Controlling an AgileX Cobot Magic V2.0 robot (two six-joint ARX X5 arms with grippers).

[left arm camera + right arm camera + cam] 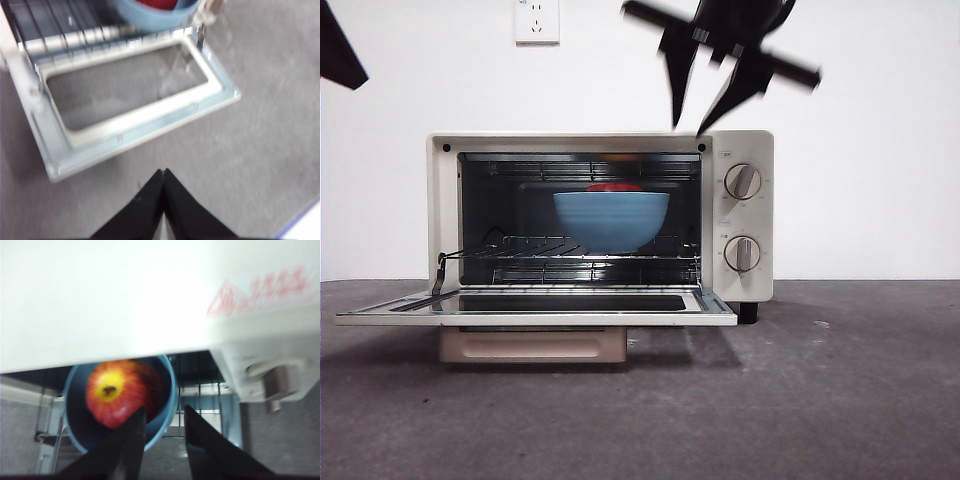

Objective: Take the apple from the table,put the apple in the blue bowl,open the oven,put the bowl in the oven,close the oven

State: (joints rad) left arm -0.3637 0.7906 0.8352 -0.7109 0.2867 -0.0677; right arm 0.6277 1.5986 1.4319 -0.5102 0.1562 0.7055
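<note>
Oven (750,215) door (535,305) down; blue bowl (611,220) with apple (613,187) on rack.

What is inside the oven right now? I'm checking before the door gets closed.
The blue bowl sits on the oven's wire rack, holding the apple. The bowl's wall hides most of the apple from the front.

Even, bright light; the oven (125,300) top glares white, both wrist views blurred, soft shadow beneath its door.

Oven (750,215) door (535,305) down, blocks front approach; table (840,400) right free.
</note>
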